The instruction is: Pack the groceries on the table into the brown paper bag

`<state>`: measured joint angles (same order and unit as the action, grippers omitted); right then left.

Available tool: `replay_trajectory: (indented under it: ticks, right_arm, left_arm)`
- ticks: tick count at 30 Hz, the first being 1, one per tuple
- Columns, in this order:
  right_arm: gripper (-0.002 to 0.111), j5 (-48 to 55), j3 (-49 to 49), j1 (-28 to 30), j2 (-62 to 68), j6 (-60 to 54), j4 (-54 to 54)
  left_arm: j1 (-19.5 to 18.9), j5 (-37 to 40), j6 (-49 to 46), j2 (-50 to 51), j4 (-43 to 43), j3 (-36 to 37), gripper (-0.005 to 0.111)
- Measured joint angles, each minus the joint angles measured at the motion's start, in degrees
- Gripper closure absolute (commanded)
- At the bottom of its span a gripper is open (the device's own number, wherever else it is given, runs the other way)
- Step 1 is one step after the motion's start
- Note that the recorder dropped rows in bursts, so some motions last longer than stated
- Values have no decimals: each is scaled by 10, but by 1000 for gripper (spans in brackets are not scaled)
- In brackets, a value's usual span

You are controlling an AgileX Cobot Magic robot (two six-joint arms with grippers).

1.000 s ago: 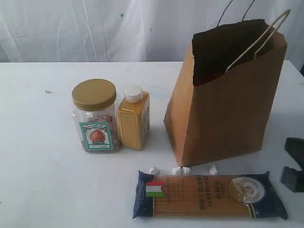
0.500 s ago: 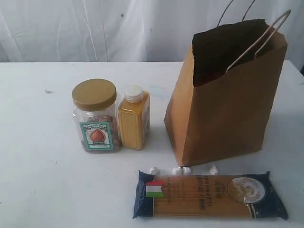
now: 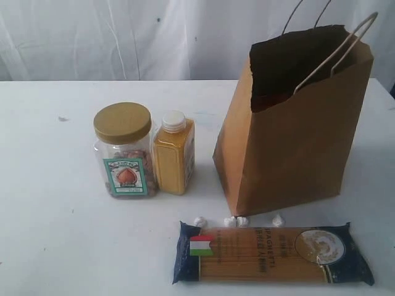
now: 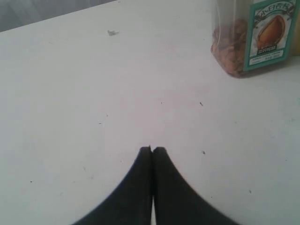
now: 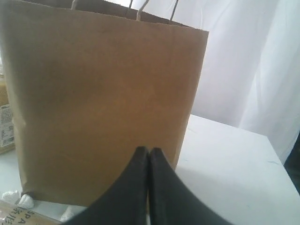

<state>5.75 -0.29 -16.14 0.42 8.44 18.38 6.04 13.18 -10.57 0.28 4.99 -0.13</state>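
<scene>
- While the packing waits, the brown paper bag (image 3: 290, 135) stands upright on the right-arm side of the white table (image 3: 55, 234). Its mouth gapes upward and its twine handles (image 3: 336, 52) lean aside, apparently so goods can be lowered in from above. The dark inside hides whatever it may hold.
- The clear jar (image 3: 125, 154) with the gold lid and the yellow bottle (image 3: 173, 157) stand side by side, touching or nearly so, on the left-arm side of the bag and apart from it. With lids up, each looks open to a grasp from above or from the side.
- The long spaghetti packet (image 3: 271, 253) lies flat, label up, in front of the bag, with a few white crumbs (image 3: 237, 221) between them. It is too long to stand and will likely need tipping on end to go in.
- The left gripper (image 4: 152, 150) hovers low over bare tabletop, jaws pressed together on nothing, with the jar near ahead of it.
- The right gripper (image 5: 148, 151), likewise pinched closed and empty, faces the bag's plain side from close by. Both must spread before any pick.
- Three groceries sit unpacked on the table.
</scene>
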Motion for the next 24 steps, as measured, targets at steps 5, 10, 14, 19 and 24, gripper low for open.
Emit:
replay_trajectory:
  ticks: [5,10,14,19,24]
  right_arm:
    - [108,0,0,0,0,4,0]
    - [108,-3,0,14,-1,5,0]
    - [108,-3,0,75,-1,5,0]
    - [108,-3,0,148,-1,6,0]
    - [108,-3,0,158,-1,6,-2]
  left_arm:
    - [0,0,0,0,0,0,107]
    - [0,1,0,0,0,0,107]
    - [0,0,0,0,0,0,107]
    - [0,0,0,0,0,0,107]
    - [0,0,0,0,0,0,107]
